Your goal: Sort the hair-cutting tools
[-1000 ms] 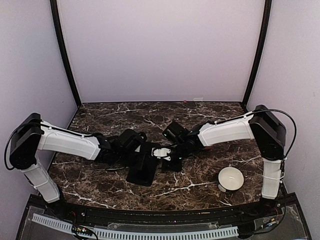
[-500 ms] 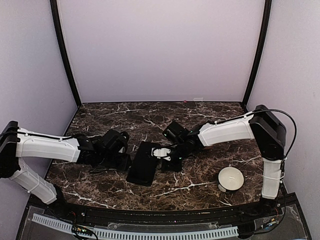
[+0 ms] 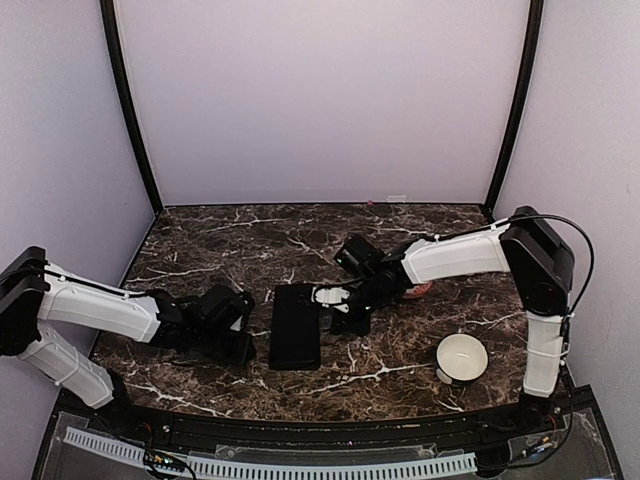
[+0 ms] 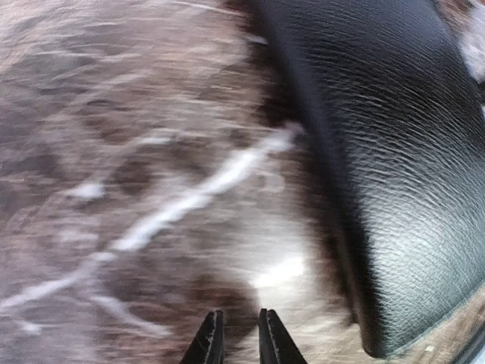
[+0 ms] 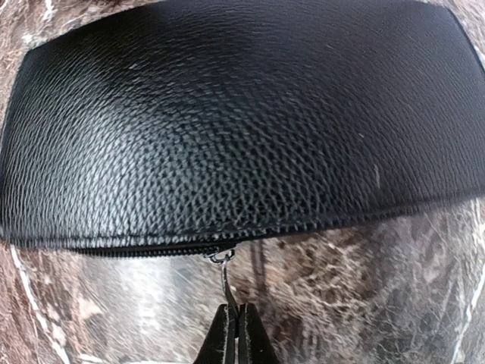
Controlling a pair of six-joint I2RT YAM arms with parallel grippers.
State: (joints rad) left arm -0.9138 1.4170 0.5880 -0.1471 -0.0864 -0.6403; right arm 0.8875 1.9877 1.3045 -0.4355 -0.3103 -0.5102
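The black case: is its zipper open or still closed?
Closed. On the right wrist view the black case shows an unbroken zipper line, and the right hand pinches the zipper pull.

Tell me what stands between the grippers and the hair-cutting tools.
No tools are visible. A black case lies zipped shut on the table. The right gripper pinches its zipper pull; the left gripper hangs beside the case, fingers nearly together, holding nothing.

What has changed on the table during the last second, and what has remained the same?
The left arm drew back toward its own side, so the left tool is now off the black case. The case turned from slanted to nearly straight. The right tool moved slightly, shut on the zipper pull. The white bowl stayed where it was.
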